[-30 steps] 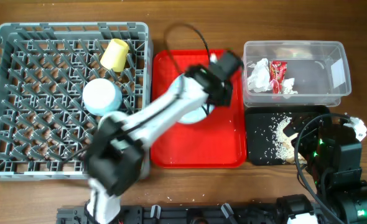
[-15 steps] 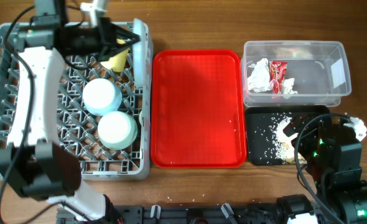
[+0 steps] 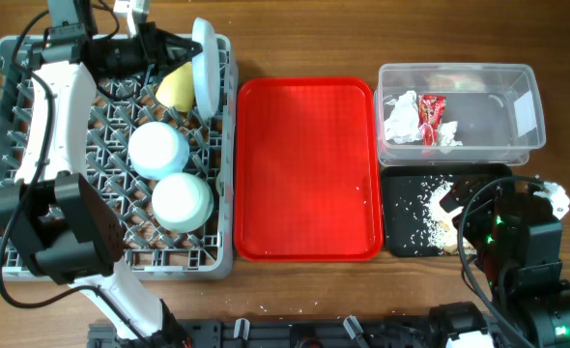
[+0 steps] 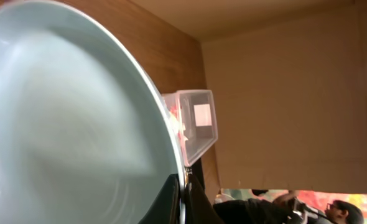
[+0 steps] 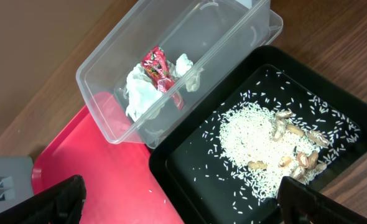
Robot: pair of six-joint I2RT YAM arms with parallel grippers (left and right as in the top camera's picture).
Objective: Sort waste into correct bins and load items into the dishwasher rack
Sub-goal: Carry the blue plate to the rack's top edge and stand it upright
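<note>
Left fingers (image 3: 174, 45) clamped on round light blue plate (image 3: 204, 63), which I've moved in beside yellow cup (image 3: 176, 89) in grey pegged rack (image 3: 121, 246). Right fingers (image 5: 59, 202) apart above black tray (image 5: 190, 186) of rice (image 5: 252, 140).

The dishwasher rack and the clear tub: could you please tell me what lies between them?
The red tray lies between the dishwasher rack and the clear tub, as the overhead view shows.

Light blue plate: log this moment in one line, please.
left gripper: shut on light blue plate | plate: on edge over dishwasher rack, beside yellow cup | right gripper: open above black tray
</note>
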